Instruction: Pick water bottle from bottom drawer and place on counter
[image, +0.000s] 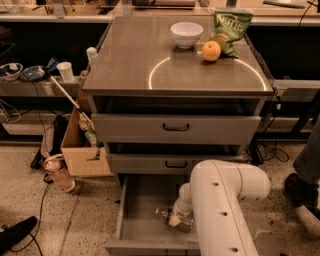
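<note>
The water bottle (185, 224) is lying on its side in the bottom drawer (145, 205). The counter (135, 55) above is its destination. The drawer is standing open so the gripper (175, 219) can reach in. It is hanging over the bottle, and its grip cannot be told.

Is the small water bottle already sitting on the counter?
No, the water bottle lies in the open bottom drawer, with the gripper down at it; the counter holds a bowl, orange and chip bag.
</note>
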